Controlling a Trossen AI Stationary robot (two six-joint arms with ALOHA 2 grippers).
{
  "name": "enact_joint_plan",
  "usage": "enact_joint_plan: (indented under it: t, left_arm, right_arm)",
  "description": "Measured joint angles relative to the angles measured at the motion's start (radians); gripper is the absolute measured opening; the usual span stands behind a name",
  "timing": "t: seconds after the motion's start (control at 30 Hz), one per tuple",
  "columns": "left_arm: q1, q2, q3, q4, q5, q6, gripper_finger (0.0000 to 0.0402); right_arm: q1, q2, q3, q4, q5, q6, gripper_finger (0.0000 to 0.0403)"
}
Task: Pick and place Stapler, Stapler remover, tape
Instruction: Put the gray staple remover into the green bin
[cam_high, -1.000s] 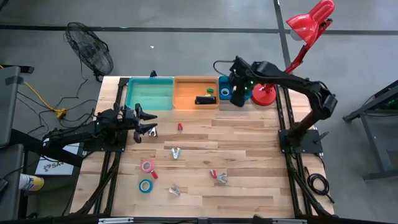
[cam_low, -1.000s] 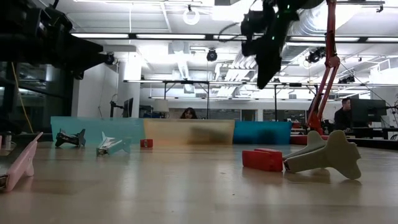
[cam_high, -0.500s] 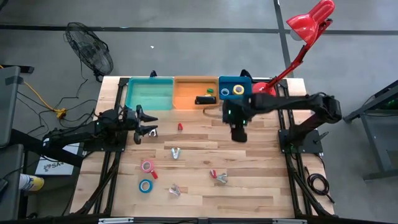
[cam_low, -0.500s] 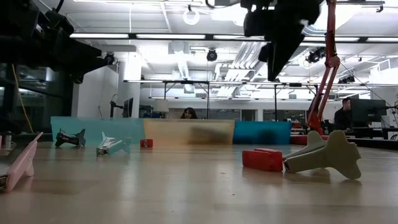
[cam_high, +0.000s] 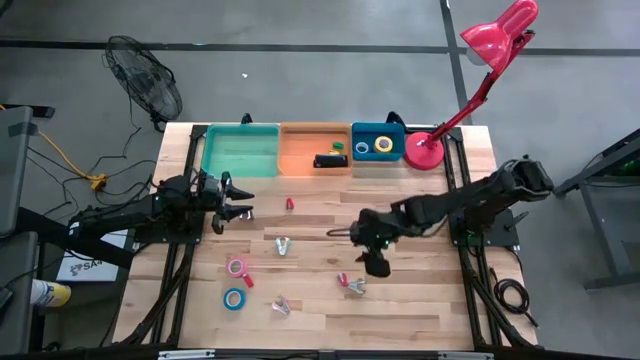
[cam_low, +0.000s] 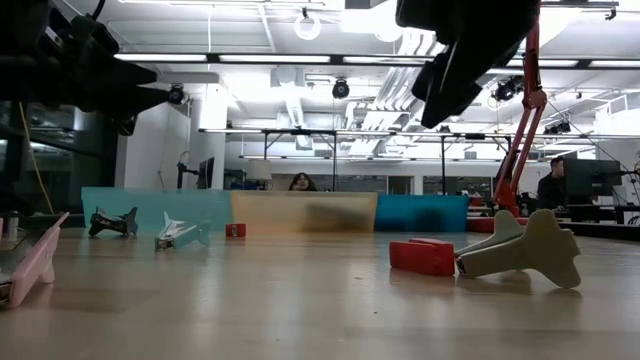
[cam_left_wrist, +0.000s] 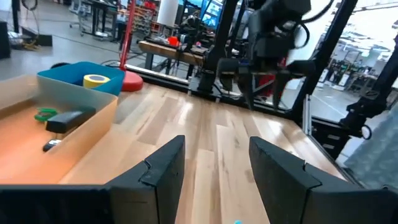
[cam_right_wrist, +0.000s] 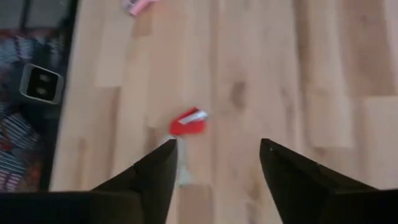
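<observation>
Since a second ago the right gripper has swung from the blue bin to mid-table, fingers apart and empty above a red staple remover; it should descend square over it. The stapler lies in the orange bin. The left gripper waits, half open.

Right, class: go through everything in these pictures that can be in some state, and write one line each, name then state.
Left claw: open, empty, above the table near the green bin.
Right claw: open, empty, over the red staple remover.
Stapler: lying in the orange bin.
Yellow tape: flat in the blue bin.
Pink tape: flat on the table.
Blue tape: flat on the table.
</observation>
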Motion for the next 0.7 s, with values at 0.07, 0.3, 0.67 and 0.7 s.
enact_joint_plan:
  t: [0.07, 0.3, 0.67, 0.7]
  left_arm:
    - [0.0, 0.0, 0.0, 0.0, 0.018, -0.01, 0.0177]
    - [0.0, 0.0, 0.0, -0.001, 0.069, -0.028, 0.0177]
    - [0.0, 0.001, 0.0, -0.004, 0.071, -0.029, 0.0177]
    - [0.0, 0.001, 0.0, -0.004, 0.071, -0.029, 0.0177]
  right_arm:
    - [0.024, 0.007, -0.021, 0.066, 0.001, 0.032, 0.0237]
    - [0.139, 0.086, 0.004, 0.118, 0.101, 0.059, 0.0256]
    - [0.226, 0.243, 0.116, -0.034, 0.194, 0.219, 0.0257]
    - [0.228, 0.253, 0.12, -0.044, 0.189, 0.232, 0.0257]
